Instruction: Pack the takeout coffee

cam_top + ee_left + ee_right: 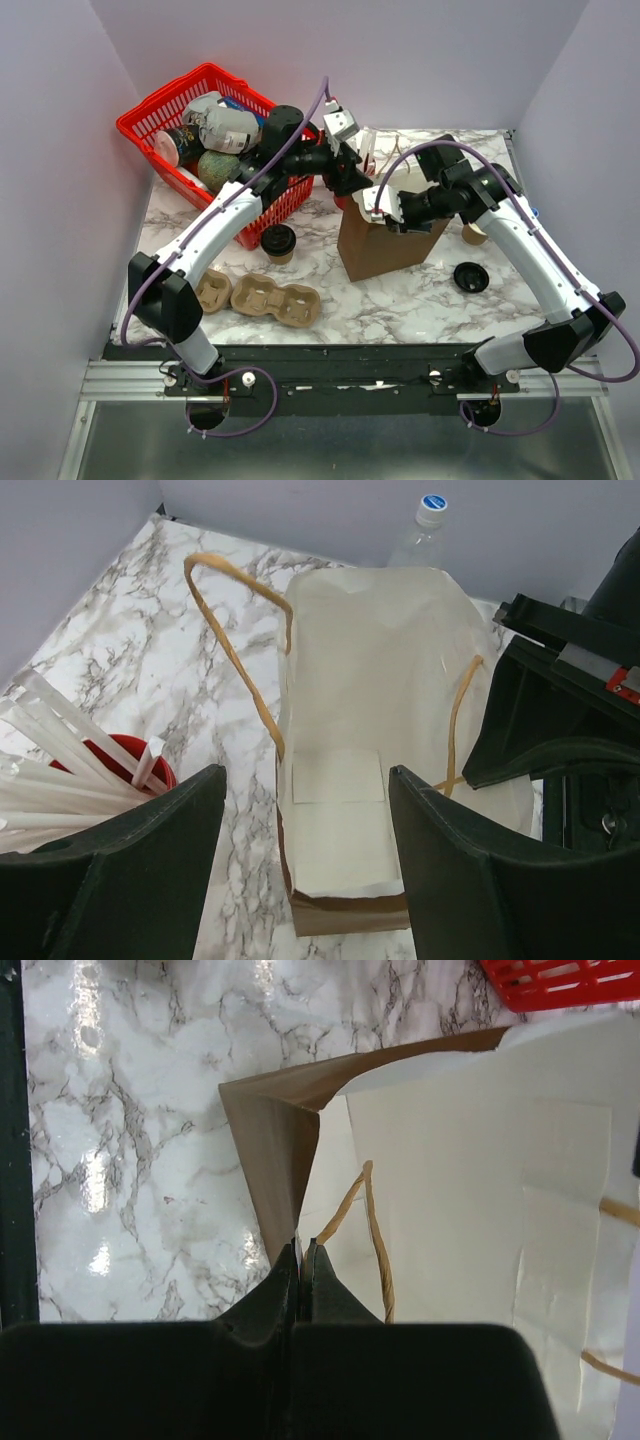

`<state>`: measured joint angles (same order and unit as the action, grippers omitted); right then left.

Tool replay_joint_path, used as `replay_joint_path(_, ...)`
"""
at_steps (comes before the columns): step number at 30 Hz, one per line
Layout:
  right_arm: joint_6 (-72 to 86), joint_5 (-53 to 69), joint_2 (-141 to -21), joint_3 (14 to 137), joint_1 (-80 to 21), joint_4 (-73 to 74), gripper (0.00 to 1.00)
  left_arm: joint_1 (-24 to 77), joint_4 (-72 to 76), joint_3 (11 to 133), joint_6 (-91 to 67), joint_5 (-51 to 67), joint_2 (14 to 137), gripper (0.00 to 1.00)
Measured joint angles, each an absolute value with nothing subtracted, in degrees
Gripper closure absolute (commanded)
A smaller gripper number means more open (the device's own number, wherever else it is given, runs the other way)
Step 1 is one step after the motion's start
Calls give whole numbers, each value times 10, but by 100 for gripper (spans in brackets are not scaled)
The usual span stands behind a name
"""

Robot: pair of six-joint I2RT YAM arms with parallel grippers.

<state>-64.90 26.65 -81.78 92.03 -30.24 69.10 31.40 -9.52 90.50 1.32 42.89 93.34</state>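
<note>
The takeout coffee [278, 242], a small brown cup with a black lid, stands on the marble table just left of the brown paper bag [385, 250]. My left gripper [305, 810] hovers open above the bag's mouth [370, 710] with nothing between its fingers [150, 860]. The bag's white inside shows no contents. In the top view the left gripper [352, 192] sits at the bag's back left corner. My right gripper [300, 1250] is shut on the bag's rim [275, 1160], holding it open; the top view shows this gripper [385, 210] over the bag's top edge.
A red basket [165, 120] of goods stands at the back left. Cardboard cup carriers [275, 300] lie near the front. A loose black lid [471, 277] and a lidless tan cup [474, 234] sit right of the bag. A red straw cup [120, 755] stands behind it, and a bottle [425, 530] to its right.
</note>
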Motion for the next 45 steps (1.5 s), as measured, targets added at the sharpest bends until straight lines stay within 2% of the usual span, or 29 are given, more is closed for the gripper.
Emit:
replay_joint_path(5, -642, 267, -818, 920, -305, 686, 96, 320, -117, 913, 35, 416, 956, 35)
replay_joint_path(8, -639, 266, -818, 920, -307, 686, 96, 320, -133, 915, 50, 405, 973, 43)
replay_joint_path(11, -638, 267, -818, 919, -308, 685, 95, 320, -141, 916, 60, 402, 989, 45)
replay_joint_path(15, -633, 266, -818, 917, -310, 682, 94, 320, -147, 923, 62, 402, 1002, 55)
replay_joint_path(18, -629, 267, -818, 917, -312, 680, 90, 320, -149, 937, 64, 402, 1009, 64)
replay_joint_path(20, -625, 266, -818, 917, -312, 677, 81, 320, -149, 945, 66, 402, 1012, 69)
replay_joint_path(21, -623, 267, -818, 917, -312, 675, 75, 320, -149, 948, 68, 402, 1013, 78)
replay_joint_path(22, -619, 266, -818, 917, -312, 673, 64, 320, -149, 950, 69, 403, 1014, 83)
replay_joint_path(24, -599, 265, -818, 917, -312, 665, 55, 320, -150, 952, 71, 408, 1015, 97)
replay_joint_path(25, -589, 264, -818, 920, -312, 661, 48, 320, -151, 952, 75, 410, 1015, 98)
replay_joint_path(26, -576, 263, -819, 926, -313, 659, 45, 320, -152, 952, 75, 412, 1015, 100)
replay_joint_path(32, -484, 267, -837, 1084, -306, 656, 33, 320, -163, 961, 102, 424, 1021, 100)
replay_joint_path(36, -412, 293, -833, 1176, -260, 609, 28, 320, -166, 961, 137, 437, 1020, 100)
replay_joint_path(40, -393, 296, -820, 1162, -210, 573, 28, 320, -173, 961, 171, 455, 1017, 100)
replay_joint_path(45, -414, 298, -826, 1074, -171, 570, 27, 320, -184, 961, 205, 475, 1001, 100)
